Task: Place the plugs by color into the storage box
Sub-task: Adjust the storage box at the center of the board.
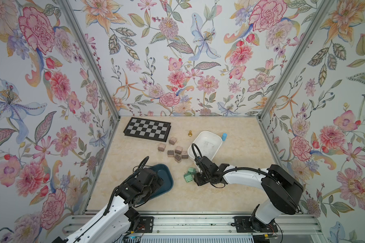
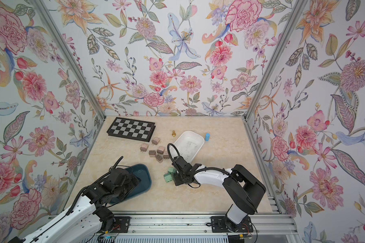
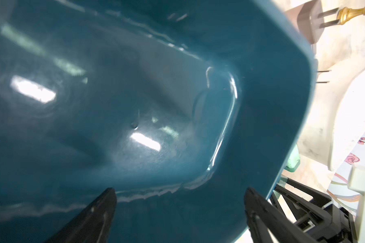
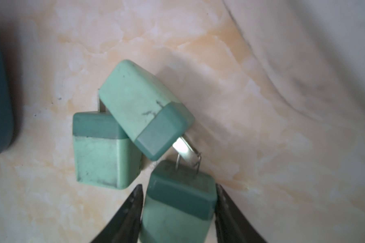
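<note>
1. Plugs: six pink-mauve plugs (image 1: 176, 150) lie scattered on the table (image 1: 230, 189) between the chessboard (image 1: 147, 129) and the white box (image 1: 205, 145) in both top views; none lies in either box.
2. The top views show only two or three green plugs (image 1: 189, 175) beside the right gripper (image 1: 198, 178), which hides the rest. The right wrist view shows three clearly: two leaning on each other (image 4: 135, 105), and a third green plug (image 4: 177, 202) between the black fingers (image 4: 126, 212).
3. In that wrist view the fingers sit just beside both sides of the third plug; I cannot tell whether they press it yet.
4. The left gripper (image 1: 154, 183) hangs over the teal box (image 1: 168, 178). The top views hide its fingers; the left wrist view shows them (image 3: 97, 216) wide apart with nothing between, above the teal box's glossy bare floor (image 3: 135, 105).
5. A gold pawn (image 1: 190, 133) and a blue cylinder (image 1: 224, 136) stand near the white box.
</note>
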